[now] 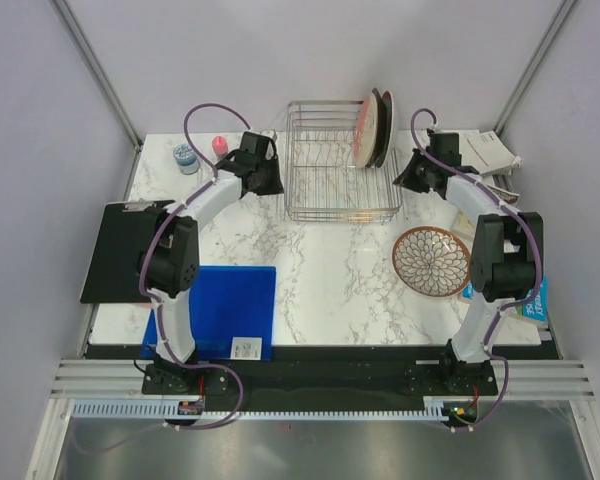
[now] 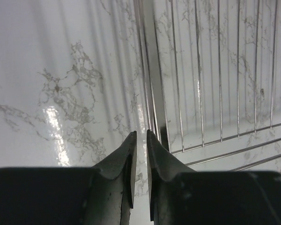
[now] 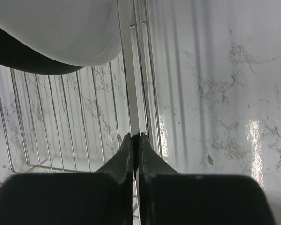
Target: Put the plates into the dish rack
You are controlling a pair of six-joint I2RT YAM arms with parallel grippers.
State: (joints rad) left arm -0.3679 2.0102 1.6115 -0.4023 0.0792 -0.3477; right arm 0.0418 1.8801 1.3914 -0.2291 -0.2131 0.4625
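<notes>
The dish rack, a silver wire basket, stands at the back middle of the marble table. Three plates stand on edge at its right end, a cream-pink face showing in front; in the right wrist view a pale plate underside hangs over the rack wires. A white plate with a brown petal pattern lies flat at the right. My left gripper sits beside the rack's left rim, slightly open and holding nothing. My right gripper is shut on the rack's right rim wire.
A blue board lies at the front left, with a black clipboard beside it at the left edge. Two small bottles stand at the back left. Papers lie at the back right, and a blue packet sits by the right arm.
</notes>
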